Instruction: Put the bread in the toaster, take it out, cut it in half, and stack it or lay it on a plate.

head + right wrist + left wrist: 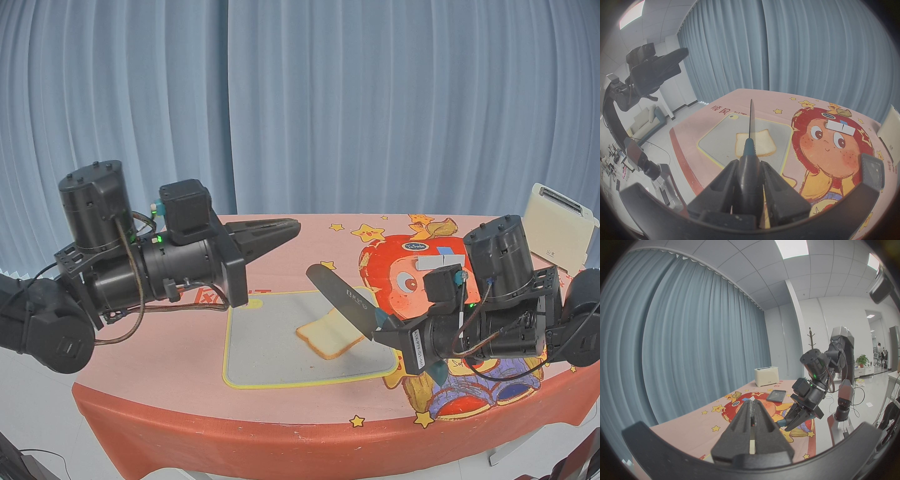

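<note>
From my end this reads as a robotics lab set up in an office building. A floor-length pleated blue-grey curtain [312,94] screens off a rectangular table under a pink cartoon-printed cloth [187,350]. Overhead is a white suspended tile ceiling [818,268] with flat rectangular panel lights [791,247]. Farther off I see a dark wooden coat stand [812,337], a green potted plant [862,359] and a light-coloured sofa [647,120].

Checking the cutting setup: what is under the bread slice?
A grey cutting mat, lying on the pink tablecloth. Whatever lies directly beneath the slice is covered; the knife blocks part of it.
</note>
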Available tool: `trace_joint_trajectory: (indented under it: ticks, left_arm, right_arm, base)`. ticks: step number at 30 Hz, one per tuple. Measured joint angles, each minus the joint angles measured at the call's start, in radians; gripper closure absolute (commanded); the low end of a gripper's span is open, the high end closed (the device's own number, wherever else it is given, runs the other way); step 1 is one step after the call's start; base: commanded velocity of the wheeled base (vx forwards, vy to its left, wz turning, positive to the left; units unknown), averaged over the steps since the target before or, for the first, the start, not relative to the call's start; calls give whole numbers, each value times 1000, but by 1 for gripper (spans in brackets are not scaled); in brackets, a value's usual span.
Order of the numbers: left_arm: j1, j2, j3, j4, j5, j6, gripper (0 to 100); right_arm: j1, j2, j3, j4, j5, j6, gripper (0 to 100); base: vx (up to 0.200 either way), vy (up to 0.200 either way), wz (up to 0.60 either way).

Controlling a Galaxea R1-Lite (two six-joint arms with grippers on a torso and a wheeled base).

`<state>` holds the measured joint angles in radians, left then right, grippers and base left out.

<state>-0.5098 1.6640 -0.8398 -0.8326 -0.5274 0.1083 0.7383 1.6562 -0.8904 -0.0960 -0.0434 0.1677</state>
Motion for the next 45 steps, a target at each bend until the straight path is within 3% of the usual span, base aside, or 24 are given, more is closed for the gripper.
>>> trace_joint_trajectory:
  ticks: [18, 24, 45]
  left_arm:
    - [-66, 188, -118, 7, 23, 0, 100]
    - [-76, 223, -156, 7, 76, -1, 100]
    - [-87, 299, -166, 10, 80, -2, 100]
  right_arm:
    - [9, 50, 10, -9, 1, -6, 100]
    - [18, 62, 12, -9, 1, -6, 100]
    - [7, 79, 18, -46, 0, -7, 100]
  base:
    - [0, 0, 0]
    - [0, 0, 0]
    - [0, 0, 0]
